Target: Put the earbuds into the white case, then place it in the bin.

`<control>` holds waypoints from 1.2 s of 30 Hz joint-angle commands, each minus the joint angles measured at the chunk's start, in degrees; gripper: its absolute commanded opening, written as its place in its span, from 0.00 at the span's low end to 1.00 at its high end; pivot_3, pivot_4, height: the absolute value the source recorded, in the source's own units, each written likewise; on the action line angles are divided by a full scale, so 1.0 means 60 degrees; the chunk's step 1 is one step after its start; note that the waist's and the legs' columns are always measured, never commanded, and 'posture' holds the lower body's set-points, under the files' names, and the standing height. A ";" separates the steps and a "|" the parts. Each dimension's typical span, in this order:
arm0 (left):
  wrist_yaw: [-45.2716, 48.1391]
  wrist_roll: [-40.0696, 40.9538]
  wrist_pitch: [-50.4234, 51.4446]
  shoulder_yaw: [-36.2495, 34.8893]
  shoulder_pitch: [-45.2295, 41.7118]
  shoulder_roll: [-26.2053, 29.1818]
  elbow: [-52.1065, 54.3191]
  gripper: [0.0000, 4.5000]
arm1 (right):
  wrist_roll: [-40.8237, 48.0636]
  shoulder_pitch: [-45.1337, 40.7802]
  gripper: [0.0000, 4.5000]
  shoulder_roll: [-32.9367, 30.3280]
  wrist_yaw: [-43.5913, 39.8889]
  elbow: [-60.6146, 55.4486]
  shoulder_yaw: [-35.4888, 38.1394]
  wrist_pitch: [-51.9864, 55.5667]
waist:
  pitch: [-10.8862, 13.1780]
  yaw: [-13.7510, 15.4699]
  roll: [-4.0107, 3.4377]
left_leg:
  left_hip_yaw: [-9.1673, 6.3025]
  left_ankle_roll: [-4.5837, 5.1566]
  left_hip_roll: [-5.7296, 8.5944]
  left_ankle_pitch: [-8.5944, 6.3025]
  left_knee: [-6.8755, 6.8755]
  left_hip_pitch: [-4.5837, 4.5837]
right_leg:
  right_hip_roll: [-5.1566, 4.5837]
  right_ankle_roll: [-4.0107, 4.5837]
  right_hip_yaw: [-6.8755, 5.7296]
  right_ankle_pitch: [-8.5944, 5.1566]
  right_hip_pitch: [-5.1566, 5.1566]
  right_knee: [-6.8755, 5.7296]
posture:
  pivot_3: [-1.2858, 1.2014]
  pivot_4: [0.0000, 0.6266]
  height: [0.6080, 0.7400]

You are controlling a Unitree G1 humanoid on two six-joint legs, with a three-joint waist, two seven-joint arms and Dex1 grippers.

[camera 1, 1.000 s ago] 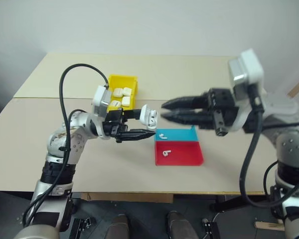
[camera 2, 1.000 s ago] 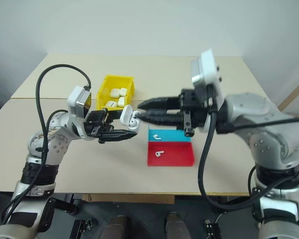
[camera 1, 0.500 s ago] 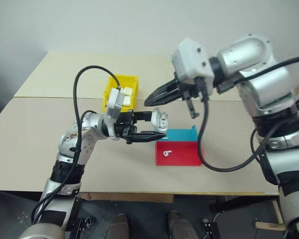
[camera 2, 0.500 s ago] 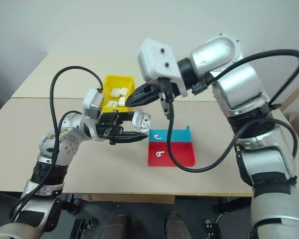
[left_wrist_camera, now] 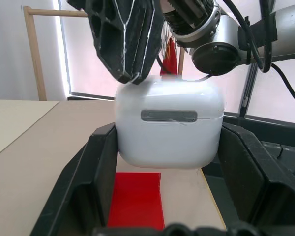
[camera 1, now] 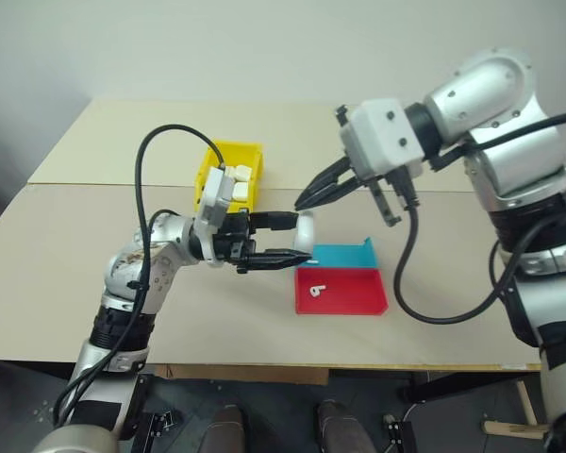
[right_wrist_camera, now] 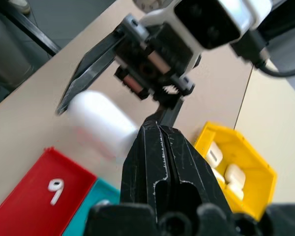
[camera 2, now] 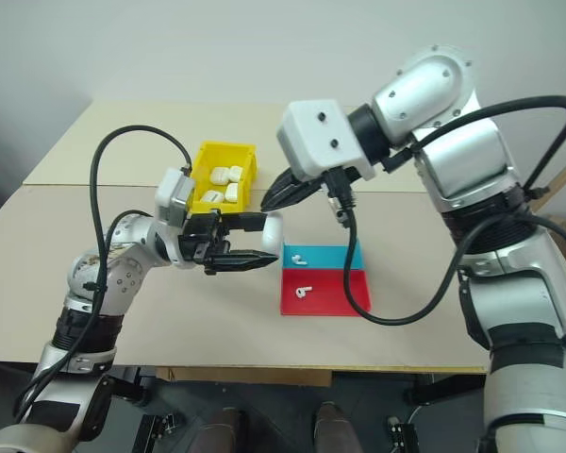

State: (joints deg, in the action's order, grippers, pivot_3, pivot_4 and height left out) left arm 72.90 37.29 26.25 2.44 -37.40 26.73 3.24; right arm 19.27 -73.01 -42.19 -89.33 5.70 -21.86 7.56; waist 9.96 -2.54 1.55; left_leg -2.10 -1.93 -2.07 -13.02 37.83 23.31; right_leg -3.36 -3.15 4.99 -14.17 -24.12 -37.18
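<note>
Beige tabletop lies beneath the white case (left_wrist_camera: 169,123), held above it, lid closed, clamped between the left gripper (camera 1: 288,238)'s two fingers near the middle of the scene. Pressed together and empty, the right gripper (camera 1: 308,197)'s fingers touch the case's top from the right. Earbuds (camera 1: 316,291) remain in the red tray (camera 1: 358,300) and blue tray (camera 2: 344,257), while the yellow bin (camera 1: 215,156) sits farther left, closer to the left arm.
</note>
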 commanded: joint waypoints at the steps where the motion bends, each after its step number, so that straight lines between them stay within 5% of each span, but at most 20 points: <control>1: -0.0083 0.0200 -0.0168 -0.0303 -0.0075 0.0012 0.0345 0.61 | 0.0183 0.0225 0.01 -0.0130 -0.0119 -0.0501 0.0671 0.0068 | 0.0000 -0.0020 0.0000 | 0.0000 0.0000 -0.0002 0.0000 0.0000 -0.0001 | 0.0002 0.0000 0.0000 0.0000 0.0000 -0.0002 | 0.52 0.24 1.00; 5: -0.0214 0.0209 -0.0212 -0.0472 -0.0038 0.0063 0.0361 0.61 | 0.1035 0.0846 0.01 -0.0039 0.1353 -0.1065 0.2068 0.1526 | 0.0000 0.0003 0.0000 | -0.0002 0.0000 0.0000 0.0000 0.0002 -0.0003 | 0.0001 0.0001 0.0000 0.0001 0.0004 -0.0005 | 0.52 0.24 1.00; 16: -0.1065 -0.0013 -0.0512 -0.1273 0.0092 0.0393 0.0099 0.61 | 0.4360 0.6121 0.01 -0.0981 0.5493 -0.5427 0.6005 0.6541 | 0.0000 0.0248 0.0000 | -0.0016 0.0001 0.0005 0.0000 0.0003 0.0004 | -0.0005 0.0001 -0.0013 0.0000 0.0015 0.0001 | 0.52 0.24 1.00; 20: -0.2153 -0.0591 -0.1161 -0.1508 -0.0164 0.0101 -0.0488 0.61 | 0.4998 0.6986 0.01 -0.0834 0.7253 -0.6590 0.6286 0.7658 | 0.0000 0.0213 0.0000 | -0.0004 0.0003 0.0008 0.0002 0.0004 -0.0010 | -0.0003 -0.0001 0.0001 0.0002 0.0021 -0.0003 | 0.52 0.24 1.00; 25: -0.5796 -0.2842 -0.1455 -0.1272 -0.1149 -0.0666 -0.2015 0.61 | 0.5176 0.7077 0.01 -0.0023 0.9542 -0.7489 0.5969 0.8373 | -0.0002 0.0273 0.0004 | -0.0013 0.0005 0.0011 0.0003 0.0005 -0.0004 | -0.0001 -0.0007 -0.0002 0.0006 0.0025 0.0006 | 0.52 0.24 1.00; 31: -0.9241 -0.4854 -0.2229 -0.1171 -0.3236 -0.1405 -0.5841 0.61 | 0.5536 0.7003 0.01 0.0405 1.0463 -0.7704 0.5773 0.8572 | -0.0003 0.0317 0.0008 | -0.0020 0.0005 0.0024 0.0003 0.0006 0.0025 | -0.0010 -0.0013 -0.0007 0.0009 0.0011 0.0017 | 0.52 0.24 1.00; 36: -1.0110 -0.5376 -0.3248 -0.1226 -0.4804 -0.1823 -0.9382 0.61 | 0.5681 0.6997 0.01 0.0356 1.0712 -0.7720 0.5746 0.8537 | -0.0003 0.0305 0.0008 | -0.0023 0.0006 0.0026 0.0003 0.0005 0.0032 | -0.0010 -0.0014 -0.0014 0.0009 0.0008 0.0023 | 0.52 0.24 1.00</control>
State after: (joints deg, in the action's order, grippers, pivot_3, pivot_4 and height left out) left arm 13.34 6.09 10.11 -4.68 -63.79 16.20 -49.41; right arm 52.47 -30.31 -39.70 -25.69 -38.97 11.78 59.24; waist 9.94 -0.71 1.60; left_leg -2.24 -1.90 -1.91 -13.00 37.86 23.51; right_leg -3.42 -3.23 4.90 -14.12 -24.07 -37.03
